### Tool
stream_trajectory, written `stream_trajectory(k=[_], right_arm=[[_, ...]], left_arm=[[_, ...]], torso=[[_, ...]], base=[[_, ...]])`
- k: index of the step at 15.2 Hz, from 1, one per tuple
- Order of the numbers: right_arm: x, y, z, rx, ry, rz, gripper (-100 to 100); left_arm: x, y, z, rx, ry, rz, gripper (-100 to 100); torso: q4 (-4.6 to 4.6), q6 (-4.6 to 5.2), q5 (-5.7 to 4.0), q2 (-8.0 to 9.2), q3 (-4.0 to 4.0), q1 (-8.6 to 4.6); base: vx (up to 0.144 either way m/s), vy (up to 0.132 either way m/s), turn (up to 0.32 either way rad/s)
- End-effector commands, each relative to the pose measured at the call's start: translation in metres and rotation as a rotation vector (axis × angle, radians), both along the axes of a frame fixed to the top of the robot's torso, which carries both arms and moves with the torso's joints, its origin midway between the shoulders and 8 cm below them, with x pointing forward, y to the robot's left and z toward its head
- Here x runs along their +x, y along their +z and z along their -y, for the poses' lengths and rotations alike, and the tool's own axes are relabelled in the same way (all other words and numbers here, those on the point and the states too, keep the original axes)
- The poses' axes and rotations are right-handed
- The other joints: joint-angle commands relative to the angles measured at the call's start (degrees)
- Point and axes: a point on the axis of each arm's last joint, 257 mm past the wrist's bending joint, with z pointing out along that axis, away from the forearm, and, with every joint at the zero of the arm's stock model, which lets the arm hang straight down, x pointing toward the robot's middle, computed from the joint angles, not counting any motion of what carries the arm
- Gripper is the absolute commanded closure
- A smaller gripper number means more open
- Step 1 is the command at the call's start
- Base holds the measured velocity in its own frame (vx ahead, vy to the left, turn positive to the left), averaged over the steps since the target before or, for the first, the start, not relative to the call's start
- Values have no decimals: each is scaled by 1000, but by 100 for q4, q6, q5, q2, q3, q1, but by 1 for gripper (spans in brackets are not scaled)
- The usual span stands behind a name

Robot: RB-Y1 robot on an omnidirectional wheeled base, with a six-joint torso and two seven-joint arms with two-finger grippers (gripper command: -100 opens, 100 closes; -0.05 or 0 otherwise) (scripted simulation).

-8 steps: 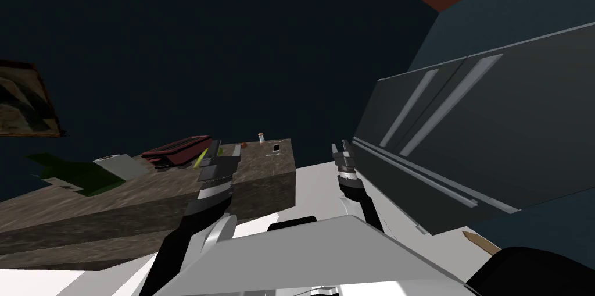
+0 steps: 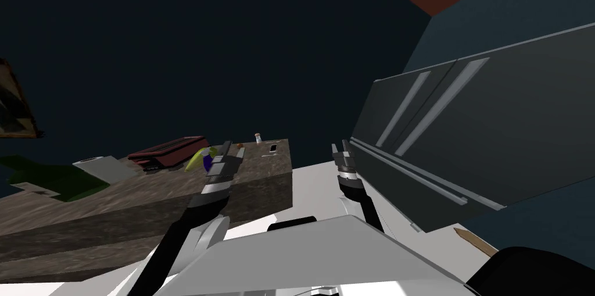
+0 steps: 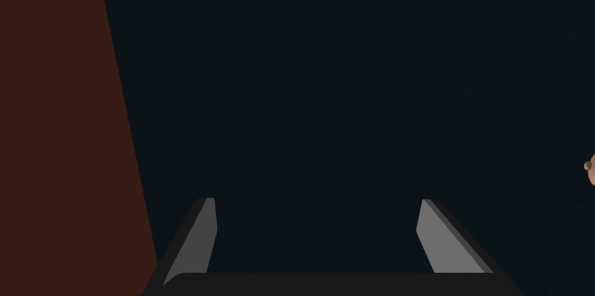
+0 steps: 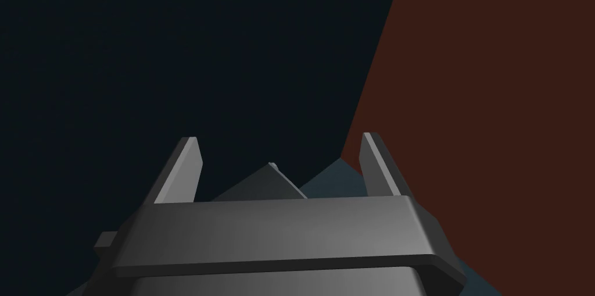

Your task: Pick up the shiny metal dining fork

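Reaching fwd over the long brown mottled counter (image 2: 116,193), left gripper (image 2: 225,147) sits near the counter's far end. Its fingers are spread wide, approx a third of its wrist view apart, w/ nothing btw them. Just beside it, on its left, is a curved yellow-green object (image 2: 196,159) w/ a small purple object (image 2: 207,162) against it. Further left lie a flat dark red case (image 2: 168,150), a pale grey slab (image 2: 99,166) and a dark green flat shape (image 2: 52,177). Beyond the gripper stand a small white bottle w/ red cap (image 2: 257,137) and a small white-and-dark rectangular item (image 2: 273,148). Shiny metal dining fork: can't tell where it lies, counter items too small to ID. Right gripper (image 2: 340,146) is held up past the counter's end, near a big dark grey cabinet w/ long light grey bar handles (image 2: 494,135). Its fingers also stand apart, holding nothing.
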Motion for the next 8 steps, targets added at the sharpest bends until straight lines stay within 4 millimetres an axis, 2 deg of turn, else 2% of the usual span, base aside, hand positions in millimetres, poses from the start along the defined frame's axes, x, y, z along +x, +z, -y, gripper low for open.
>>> stream_trajectory(k=[1, 6, 8], right_arm=[[0, 0, 0, 0, 0, 0, 0], [0, 0, 0, 0, 0, 0, 0], [0, 0, 0, 0, 0, 0, 0]], left_arm=[[7, -9, -3, 19, 6, -37, -100], [29, -38, -23, 87, 43, -161, -100], [31, -42, -24, 86, 44, -181, -100]], torso=[[0, 0, 0, 0, 0, 0], [-2, 0, -1, -7, -4, -5], [-1, -1, -2, -5, -3, -9]], base=[[12, -65, -32], [23, -83, -40], [14, -72, -19]])
